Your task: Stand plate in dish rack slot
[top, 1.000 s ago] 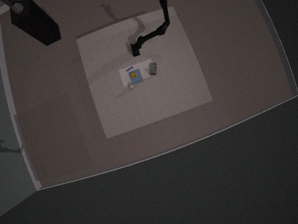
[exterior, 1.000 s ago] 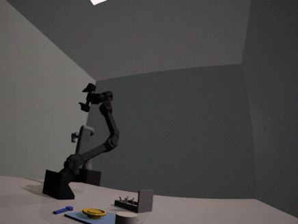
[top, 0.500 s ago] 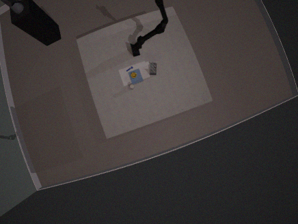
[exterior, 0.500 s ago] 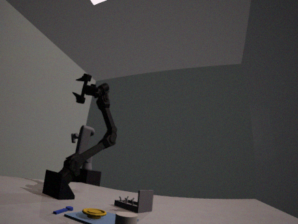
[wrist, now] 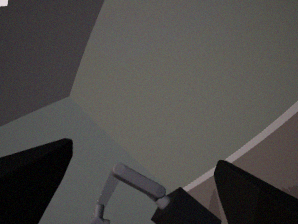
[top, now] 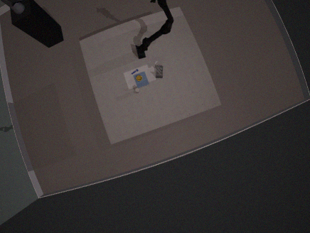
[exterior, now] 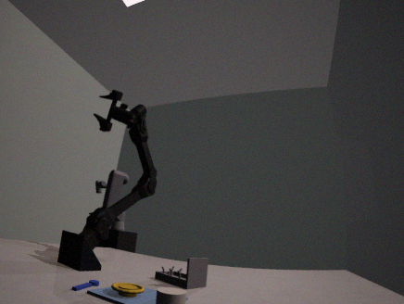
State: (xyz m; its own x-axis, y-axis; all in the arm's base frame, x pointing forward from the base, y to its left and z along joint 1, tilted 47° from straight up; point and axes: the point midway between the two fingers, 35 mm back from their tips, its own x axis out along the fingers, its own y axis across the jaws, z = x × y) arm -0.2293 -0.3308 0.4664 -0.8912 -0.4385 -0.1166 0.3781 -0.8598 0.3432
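The plate (top: 139, 77) (exterior: 128, 288) lies well below the gripper (top: 153, 1) (exterior: 98, 106) (wrist: 145, 152) and well apart from it; in the top view, the arm base (top: 141, 55) (exterior: 74, 252) stands between the two. The fingers point away from the plate, toward the walls, and the wrist view does not contain it. The fingers are spread nearly to full width, with nothing between them. The plate rests flat on the blue mat (top: 143, 84) (exterior: 148, 297), beside the dish rack (top: 159, 76) (exterior: 197, 273) and apart from it. Being round, the plate has no long axis; the approach direction is therefore probably governed by rim access and by the slot direction, which cannot be read reliably here. The next move likely requires the arm to swing back over its base, turn the fingers downward and descend to the rim. The plate is yellow-orange, with a thick raised rim around a shallow centre and a narrower foot beneath. The overhang should admit a fingertip under the rim; a grip on the rounded edge alone may slip.
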